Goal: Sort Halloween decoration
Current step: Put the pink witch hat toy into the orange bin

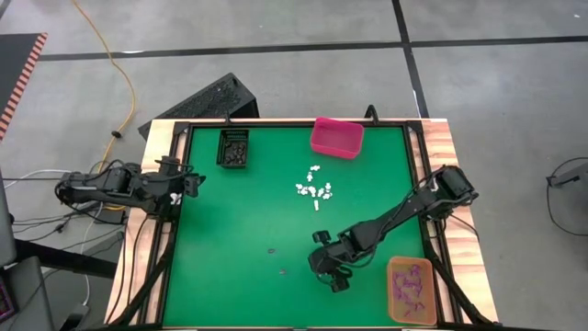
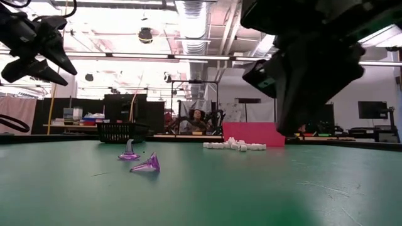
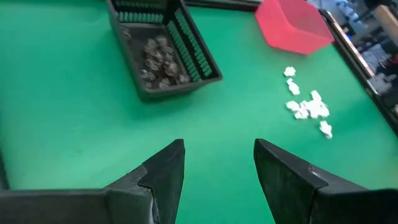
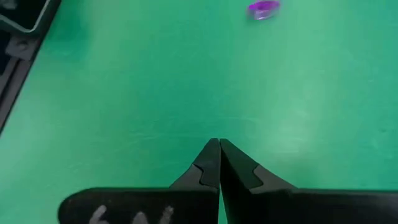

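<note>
Two purple trinkets (image 1: 272,250) (image 1: 283,271) lie on the green mat (image 1: 239,230) near its front middle. In the low view one (image 2: 129,152) stands upright and the other (image 2: 147,164) lies tipped on its side. A cluster of white trinkets (image 1: 314,188) lies mid-table. My right gripper (image 1: 333,276) is low over the mat just right of the purple ones, shut (image 4: 217,144) with nothing visible between its fingers; one purple trinket (image 4: 263,9) shows ahead of it. My left gripper (image 1: 193,181) hovers open (image 3: 217,152) at the table's left edge.
A black bin (image 1: 234,147) holding dark trinkets and a pink bin (image 1: 336,136) stand at the far edge. An orange bin (image 1: 411,290) with purple trinkets sits at the near right corner. A raised dark frame (image 1: 418,175) borders the mat.
</note>
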Tool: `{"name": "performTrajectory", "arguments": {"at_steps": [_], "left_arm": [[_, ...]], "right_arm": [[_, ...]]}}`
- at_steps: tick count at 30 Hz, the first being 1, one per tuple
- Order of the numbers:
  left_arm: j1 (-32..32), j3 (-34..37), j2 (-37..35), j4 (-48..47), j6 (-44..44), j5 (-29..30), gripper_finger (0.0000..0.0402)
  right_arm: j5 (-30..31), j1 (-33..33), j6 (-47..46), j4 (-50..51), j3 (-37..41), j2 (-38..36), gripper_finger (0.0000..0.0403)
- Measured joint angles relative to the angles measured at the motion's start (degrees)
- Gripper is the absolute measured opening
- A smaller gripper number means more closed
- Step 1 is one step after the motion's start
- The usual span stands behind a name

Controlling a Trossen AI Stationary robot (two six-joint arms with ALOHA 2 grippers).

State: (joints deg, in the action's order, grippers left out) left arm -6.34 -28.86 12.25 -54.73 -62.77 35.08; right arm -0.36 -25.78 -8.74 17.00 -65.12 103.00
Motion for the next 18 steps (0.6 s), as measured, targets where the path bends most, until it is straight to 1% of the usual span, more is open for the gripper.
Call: {"name": "performTrajectory", "arguments": {"at_steps": [4,12,15,17,18], "left_arm": [[0.0,0.0,0.0,0.0,0.0,-1.9,0.0183],[0.0,0.0,0.0,0.0,0.0,-1.8,0.0183],[0.0,0.0,0.0,0.0,0.0,-1.8,0.0183],[0.0,0.0,0.0,0.0,0.0,-1.8,0.0183],[0.0,0.0,0.0,0.0,0.0,-1.8,0.0183]], "right_arm": [[-0.6,1.5,0.1,-0.3,0.0,0.0,0.0024],[-1.5,1.7,3.8,-1.6,0.0,0.0,0.0034],[-1.4,1.9,7.0,-4.5,0.0,0.0,0.0034],[-1.2,2.0,6.2,-7.7,0.0,0.0,0.0034],[-1.2,2.1,4.2,-9.3,0.0,0.0,0.0034]]}}
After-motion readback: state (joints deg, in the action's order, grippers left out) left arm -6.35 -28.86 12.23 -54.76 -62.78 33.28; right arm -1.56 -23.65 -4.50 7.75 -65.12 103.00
